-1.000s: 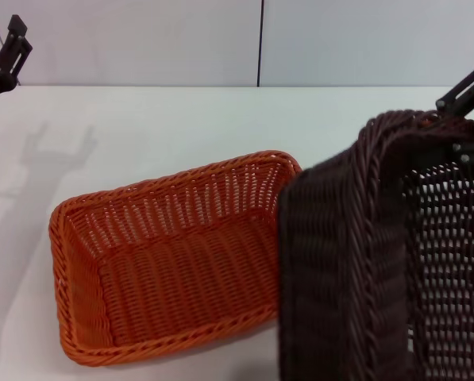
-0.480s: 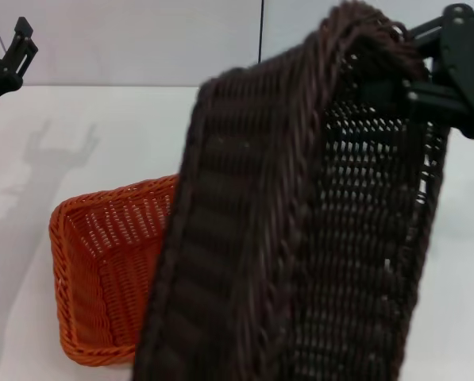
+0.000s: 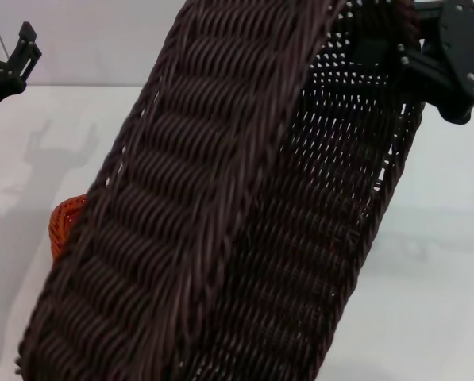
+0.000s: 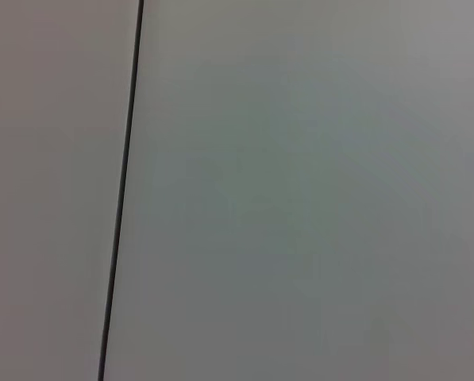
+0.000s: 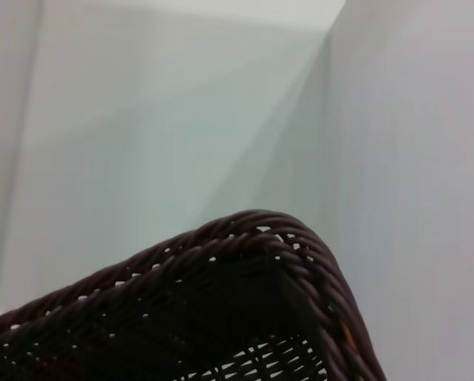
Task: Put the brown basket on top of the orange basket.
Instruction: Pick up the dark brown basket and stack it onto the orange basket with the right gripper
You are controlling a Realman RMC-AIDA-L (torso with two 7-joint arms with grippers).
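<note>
The brown basket (image 3: 221, 206) hangs tilted on its side in the air and fills most of the head view. My right gripper (image 3: 407, 51) at the top right is shut on its braided rim. A corner of that rim (image 5: 252, 238) also shows in the right wrist view. Behind the brown basket, only a small sliver of the orange basket (image 3: 66, 216) shows at the left, resting on the white table (image 3: 54, 143). My left gripper (image 3: 24, 44) stays raised at the far left edge, away from both baskets.
A pale wall (image 3: 102, 40) with a dark vertical seam (image 4: 121, 198) runs behind the table. Bare white tabletop (image 3: 435, 262) shows to the right of the brown basket and to the left of it.
The right gripper has carried the brown basket leftward and closer to the head camera. It now covers nearly all of the orange basket. The left arm has barely moved.
</note>
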